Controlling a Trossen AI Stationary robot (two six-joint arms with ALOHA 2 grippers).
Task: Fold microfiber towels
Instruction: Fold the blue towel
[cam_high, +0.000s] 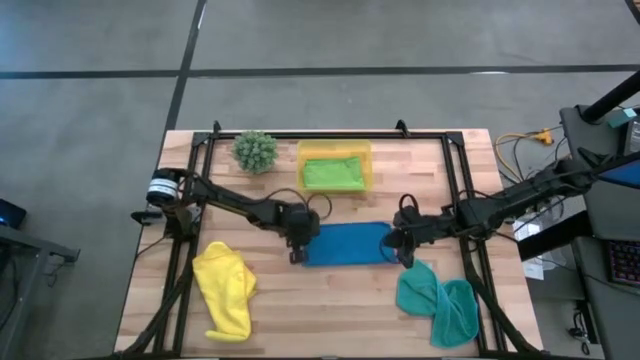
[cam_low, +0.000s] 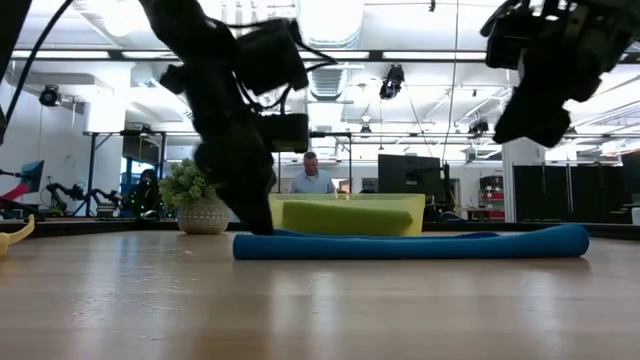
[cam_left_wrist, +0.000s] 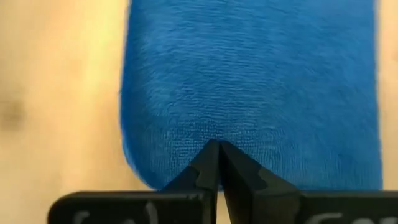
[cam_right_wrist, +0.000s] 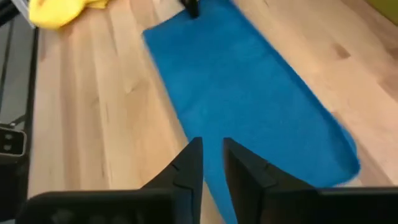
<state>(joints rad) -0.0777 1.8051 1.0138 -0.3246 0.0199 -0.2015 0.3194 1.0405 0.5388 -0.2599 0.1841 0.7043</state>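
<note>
The blue towel (cam_high: 345, 244) is lying folded into a long flat strip at the middle of the table (cam_high: 330, 310), running left to right just in front of the yellow tray (cam_high: 366, 160).

You are seeing the left gripper (cam_left_wrist: 218, 148) pressing down on the strip's left end, its two fingers (cam_left_wrist: 198, 171) closed tip to tip, with the tips touching the nap; no cloth is showing pinched between them.

The right gripper (cam_right_wrist: 212, 148) is hovering over the strip's right end. The low view is showing it raised well clear of the cloth. Its fingers (cam_right_wrist: 188, 165) are standing slightly apart with a narrow gap, holding nothing.

The lime green towel (cam_high: 333, 174) is sitting folded inside the tray at the table's far side. The yellow towel (cam_high: 225, 288) is lying crumpled near the front left corner. The teal towel (cam_high: 438, 301) is lying bunched near the front right, just in front of the right gripper.

A small spiky green plant (cam_high: 255, 150) is standing left of the tray, near the back edge.

A person (cam_low: 313, 175) is showing in the room beyond the table.
</note>
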